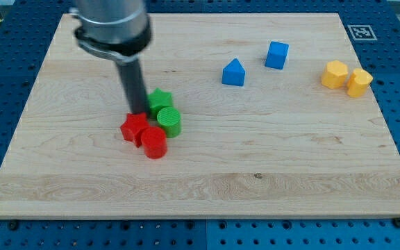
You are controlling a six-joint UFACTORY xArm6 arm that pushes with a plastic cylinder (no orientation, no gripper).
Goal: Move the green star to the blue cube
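Nearest to you, toward the view's bottom edge, the pale wooden board [207,187] lies bare of blocks across its whole front strip. Moving up, left of the board's middle, you meet a tight cluster of four pieces. The red plastic cylinder [154,143] sits lowest, touching the red plastic star [133,127] at its upper left. Just above and to the right of the red cylinder stands the green plastic cylinder [169,121], and directly behind that is the green plastic star [160,100], the two green pieces touching. You will find my tip [137,112] planted at the left flank of the green star, right above the red star; whether it actually presses on the star you cannot tell from this angle. The tool is a plain dark rod [132,86] with nothing to spread or pinch, hanging from the grey arm housing [111,26] near the board's top-left corner.

Farther back and well apart to the right, you see the blue plastic triangular block [233,72], then the blue plastic cube [277,55] just beyond it toward the top edge. Near the right edge, two yellow plastic blocks [346,78] sit side by side, touching.
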